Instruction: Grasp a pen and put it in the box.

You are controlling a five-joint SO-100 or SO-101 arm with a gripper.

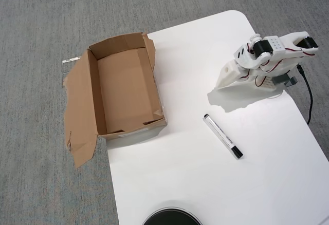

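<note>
Grey carpet floor (46,14) fills the upper and left parts of the overhead view; a white rounded worktop (205,184) takes the lower right. Nothing done yet, as far as I can judge: the slim white marker pen w/ black cap (223,136) lies flat on the worktop, right of centre, pointing diagonally, well apart from the brown corrugated cardboard box w/ torn flaps (93,94) at centre left. Box is open and empty, sitting partly off the worktop's left edge. The white 3D-printed arm (267,60) is folded at the upper right, jaws tucked down toward the worktop; can't tell whether they're open, and they hold nothing visible. Left to do: reach, grasp, carry, drop. Other items: a black round object (171,217) at the bottom edge and a black cable (309,96) at right. Neither blocks the pen-to-box path.
</note>
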